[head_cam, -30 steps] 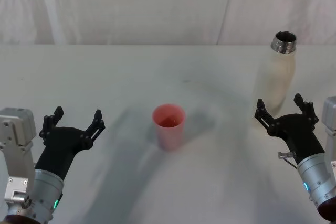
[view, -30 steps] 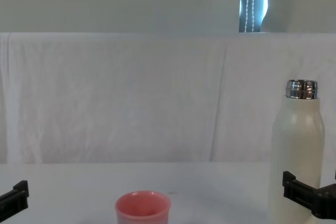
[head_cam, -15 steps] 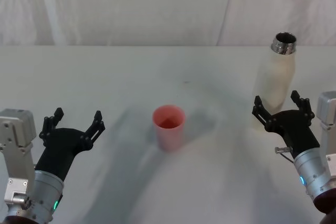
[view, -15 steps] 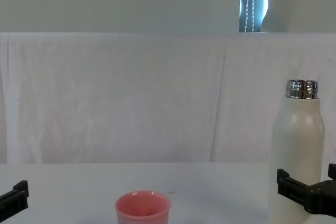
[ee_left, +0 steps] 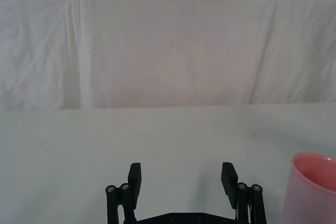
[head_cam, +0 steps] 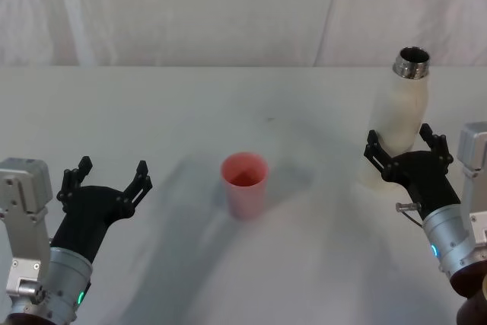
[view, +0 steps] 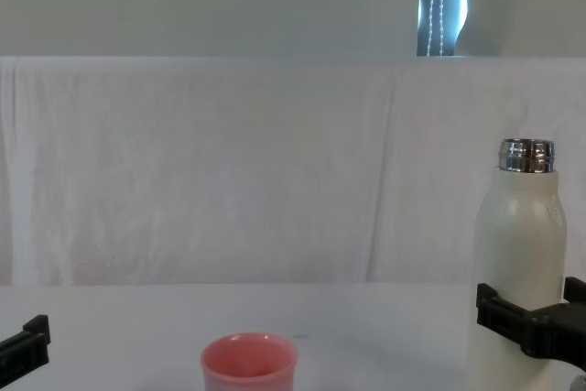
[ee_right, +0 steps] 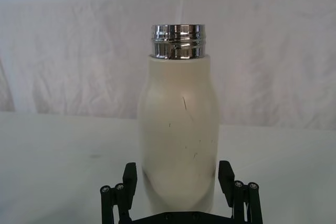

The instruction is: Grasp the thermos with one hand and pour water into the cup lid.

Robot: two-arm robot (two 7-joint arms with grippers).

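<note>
step: reaching to grasp | thermos (head_cam: pixel 398 123) upright, well right of cup lid (head_cam: pixel 244 184) | right hand (head_cam: pixel 400 151) spread, straddling thermos's lower body | left hand (head_cam: pixel 106 180) spread, idle left of cup lid | next: squeeze, lift, tip over cup lid

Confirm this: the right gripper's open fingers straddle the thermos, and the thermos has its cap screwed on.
Not quite. The right gripper does straddle the thermos with open fingers, but the thermos has no cap: the right wrist view shows its bare threaded steel neck.
</note>
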